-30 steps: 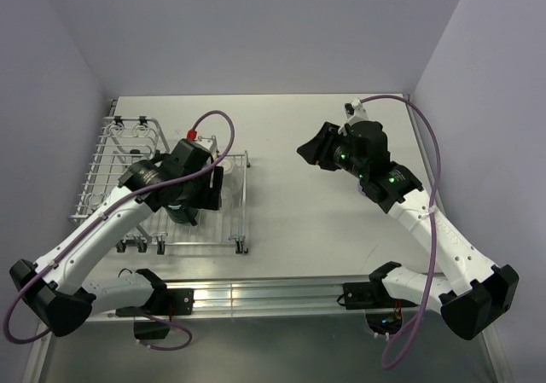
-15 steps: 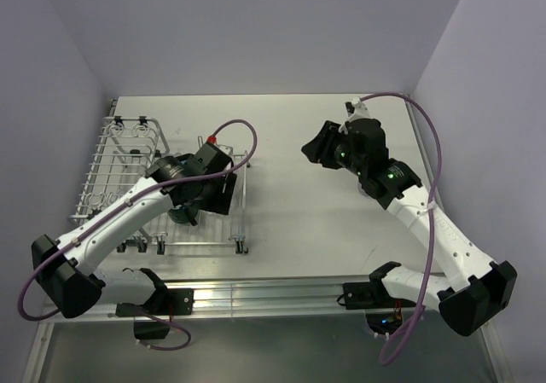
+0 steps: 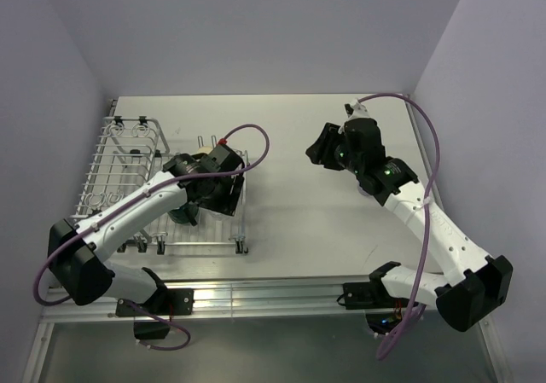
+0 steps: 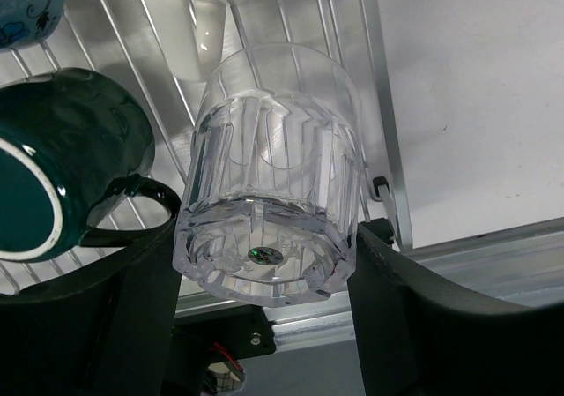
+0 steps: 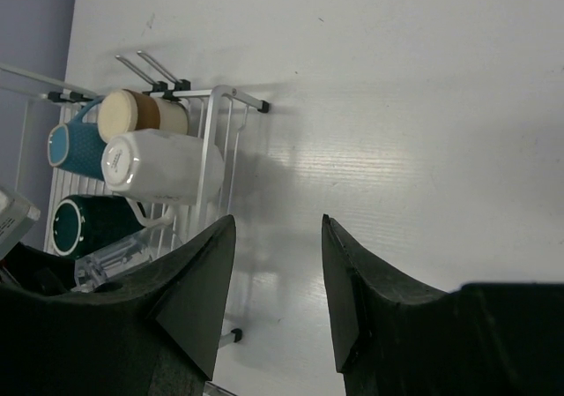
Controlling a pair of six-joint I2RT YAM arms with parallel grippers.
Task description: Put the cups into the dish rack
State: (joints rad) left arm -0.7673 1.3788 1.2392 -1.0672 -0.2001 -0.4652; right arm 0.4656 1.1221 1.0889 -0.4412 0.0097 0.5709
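Observation:
My left gripper (image 4: 264, 277) is shut on a clear glass tumbler (image 4: 273, 167), gripping its base and holding it tilted over the right end of the silver wire dish rack (image 4: 381, 105). Beside it in the rack lie a dark teal mug (image 4: 62, 175) and a light blue mug (image 4: 26, 3). In the right wrist view, a white mug (image 5: 159, 167), a brown cup (image 5: 137, 114), the light blue mug (image 5: 70, 145) and the dark teal mug (image 5: 92, 224) lie on their sides in the rack (image 5: 216, 149). My right gripper (image 5: 278, 228) hangs open and holds nothing above the table (image 5: 397, 105), right of the rack.
From above, the rack (image 3: 102, 165) fills the table's left part, with wire holders (image 3: 136, 131) at its far corner. My left gripper (image 3: 213, 191) is over its right end and my right gripper (image 3: 320, 153) is mid-table. An aluminium rail (image 3: 273, 293) runs along the near edge.
The left arm has come down a little over the rack with the tumbler in its grip. The right arm has shifted slightly and stays open.

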